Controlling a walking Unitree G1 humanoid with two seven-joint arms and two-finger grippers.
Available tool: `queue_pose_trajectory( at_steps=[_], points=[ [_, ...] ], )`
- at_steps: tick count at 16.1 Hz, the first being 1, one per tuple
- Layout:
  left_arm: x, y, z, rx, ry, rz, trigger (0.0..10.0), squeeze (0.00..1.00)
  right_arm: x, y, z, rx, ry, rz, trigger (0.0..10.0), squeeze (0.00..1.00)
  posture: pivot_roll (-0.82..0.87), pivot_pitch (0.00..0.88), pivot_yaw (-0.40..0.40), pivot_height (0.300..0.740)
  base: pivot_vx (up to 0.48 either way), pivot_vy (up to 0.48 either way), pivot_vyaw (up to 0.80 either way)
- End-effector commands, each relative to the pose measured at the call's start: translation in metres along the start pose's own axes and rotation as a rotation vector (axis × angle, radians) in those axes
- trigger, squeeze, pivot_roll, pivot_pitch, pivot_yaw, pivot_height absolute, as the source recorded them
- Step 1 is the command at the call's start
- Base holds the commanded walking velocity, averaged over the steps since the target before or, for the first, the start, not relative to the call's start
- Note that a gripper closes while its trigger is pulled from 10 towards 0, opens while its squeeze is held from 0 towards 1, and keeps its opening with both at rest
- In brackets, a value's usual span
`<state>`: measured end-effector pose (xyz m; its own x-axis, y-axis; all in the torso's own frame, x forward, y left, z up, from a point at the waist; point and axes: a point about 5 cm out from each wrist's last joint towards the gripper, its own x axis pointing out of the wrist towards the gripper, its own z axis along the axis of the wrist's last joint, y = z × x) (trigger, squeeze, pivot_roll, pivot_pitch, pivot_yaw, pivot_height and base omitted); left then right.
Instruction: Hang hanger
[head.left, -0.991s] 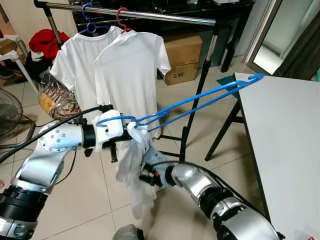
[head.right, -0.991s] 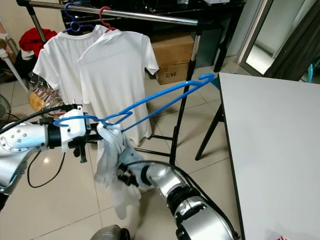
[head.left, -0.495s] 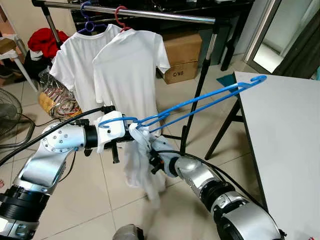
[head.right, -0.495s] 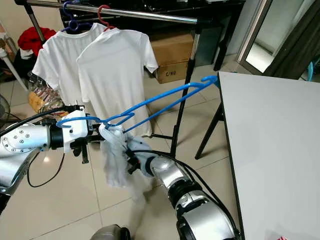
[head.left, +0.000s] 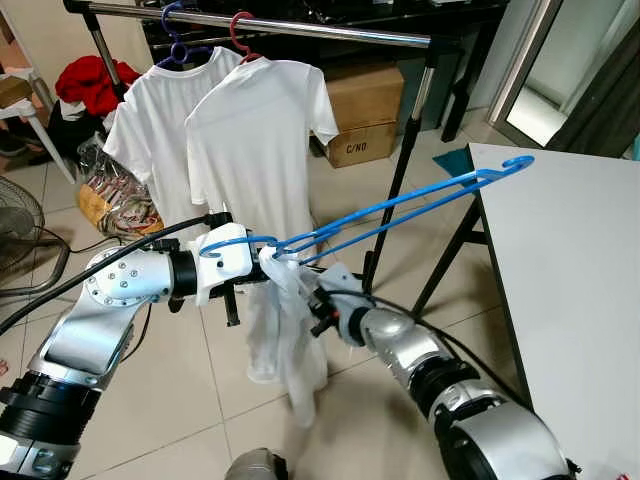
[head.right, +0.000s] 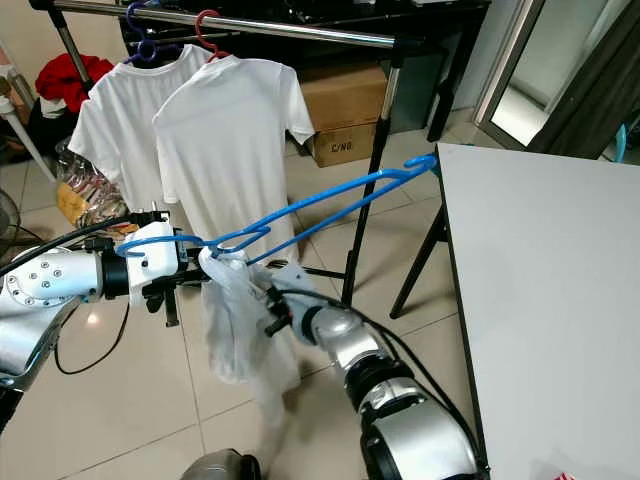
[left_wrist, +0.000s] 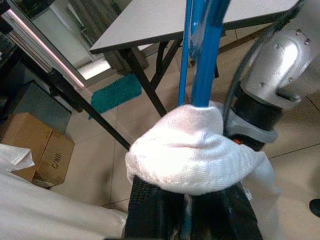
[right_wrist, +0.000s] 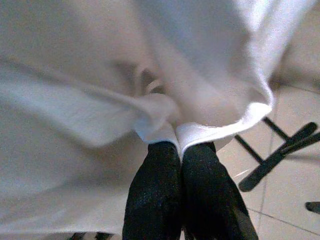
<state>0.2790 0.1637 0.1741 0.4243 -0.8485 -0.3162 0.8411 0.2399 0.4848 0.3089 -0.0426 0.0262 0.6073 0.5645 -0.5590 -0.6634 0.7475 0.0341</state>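
A blue hanger (head.left: 400, 207) slants up from my left gripper (head.left: 243, 262), and its free shoulder end is over the corner of the grey table (head.left: 580, 280). The left gripper is shut on the hanger's lower end, with a fold of a white shirt (head.left: 283, 335) bunched over the fingers (left_wrist: 150, 210). The rest of the shirt hangs limp below the hanger. My right gripper (head.left: 318, 303) is just right of the shirt, under the hanger. Its two fingers (right_wrist: 160, 190) are pressed together, pinching an edge of the white cloth (right_wrist: 190, 90).
A clothes rail (head.left: 300, 28) crosses the back, with two white T-shirts (head.left: 255, 140) on a purple and a red hanger. Cardboard boxes (head.left: 365, 110) stand behind it. A fan (head.left: 20, 235) and a basket (head.left: 110, 205) stand on the tiled floor at left.
My right gripper has moved across just below the hanger, still pinching cloth. The shirt now hangs more spread. The left gripper and hanger have barely moved.
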Motion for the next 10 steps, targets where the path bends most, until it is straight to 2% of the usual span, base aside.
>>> queue_pose_trajectory(
  at_steps=[1,5,10],
  points=[
    [0.002,-0.001,0.001,0.011,-0.005,0.004,10.0,0.0,-0.001,-0.008,0.014,0.013,-0.056,-0.031,0.0,0.0,0.12,0.0,0.005,0.74,0.0,0.0,0.0],
    [0.004,-0.007,-0.001,-0.011,-0.015,0.019,10.0,0.0,-0.007,-0.026,0.042,0.068,-0.181,-0.124,0.0,0.0,0.12,0.0,0.003,0.74,0.0,0.0,0.0],
    [0.005,-0.017,-0.007,-0.063,-0.025,0.066,10.0,0.0,-0.012,-0.039,0.062,0.07,-0.262,-0.195,0.0,0.0,0.13,0.0,-0.001,0.74,0.0,0.0,0.0]
  ],
)
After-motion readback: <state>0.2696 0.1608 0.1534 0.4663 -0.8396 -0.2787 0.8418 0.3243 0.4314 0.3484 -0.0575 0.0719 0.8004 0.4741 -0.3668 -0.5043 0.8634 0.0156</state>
